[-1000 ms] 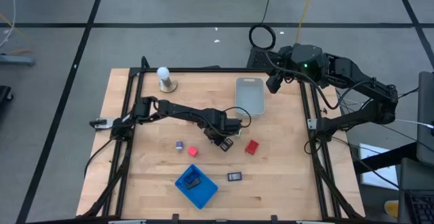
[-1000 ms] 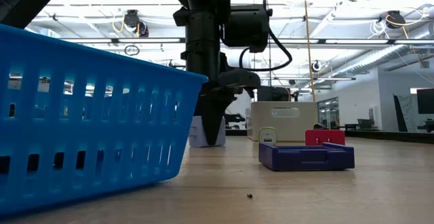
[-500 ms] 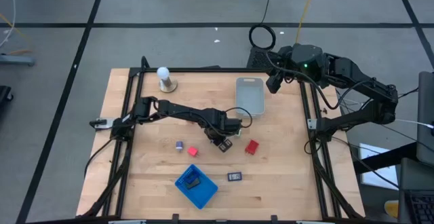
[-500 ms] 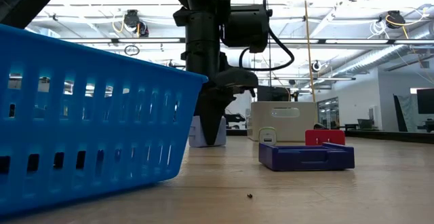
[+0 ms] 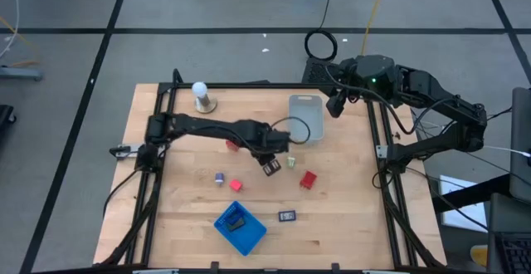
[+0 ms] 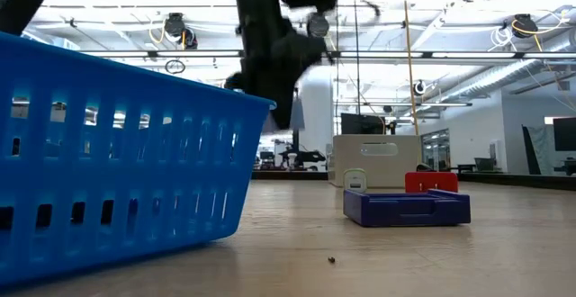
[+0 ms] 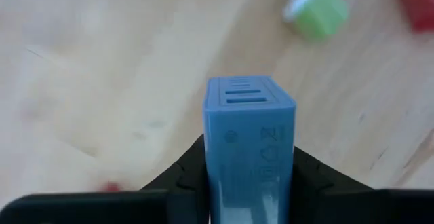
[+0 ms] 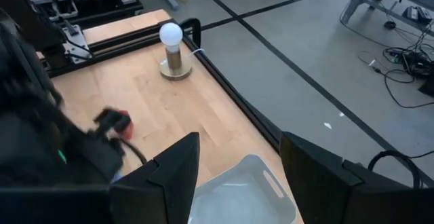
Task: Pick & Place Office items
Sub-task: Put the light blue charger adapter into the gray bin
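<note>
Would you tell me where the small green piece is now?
High view: the green piece lies mid-table, between the left claw and the red block.

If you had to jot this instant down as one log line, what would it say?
left gripper: shut on pale blue plastic block, above table | right gripper: open, high up beside grey plastic bin

The left arm reached across the middle of the counter, its wrist bent downward and raised clear of the surface. The left gripper (image 5: pixel 271 167) had its fingers (image 7: pixel 184 176) clamped tight on a small piece. The right arm was folded back at the far right corner of the counter, the right gripper (image 5: pixel 333 105) hanging there with its fingers (image 8: pixel 319 176) parted.
</note>
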Available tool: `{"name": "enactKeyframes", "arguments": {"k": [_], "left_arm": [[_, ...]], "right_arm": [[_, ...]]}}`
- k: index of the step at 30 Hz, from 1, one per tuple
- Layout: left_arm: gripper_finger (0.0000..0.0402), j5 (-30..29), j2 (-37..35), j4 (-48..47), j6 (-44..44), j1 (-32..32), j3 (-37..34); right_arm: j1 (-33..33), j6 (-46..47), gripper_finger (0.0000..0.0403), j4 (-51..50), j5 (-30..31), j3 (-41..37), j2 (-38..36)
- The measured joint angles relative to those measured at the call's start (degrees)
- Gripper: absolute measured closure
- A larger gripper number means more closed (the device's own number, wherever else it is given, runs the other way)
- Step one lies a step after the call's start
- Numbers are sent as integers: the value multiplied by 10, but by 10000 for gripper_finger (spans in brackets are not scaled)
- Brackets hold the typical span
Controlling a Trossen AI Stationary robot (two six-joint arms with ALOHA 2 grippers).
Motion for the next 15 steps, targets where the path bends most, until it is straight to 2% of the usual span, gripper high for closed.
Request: {"name": "enactKeyframes", "arguments": {"k": [5,10,15], "left_arm": [[286,-65,-71,3,56,3,1],[286,-138,-130,6,106,4,1],[286,-153,-154,30,181,10,1]], "right_arm": [[0,-2,206,-1,-1,0,0],[0,-2,206,-1,-39,0,0],[0,-7,206,-1,-50,0,0]]}}
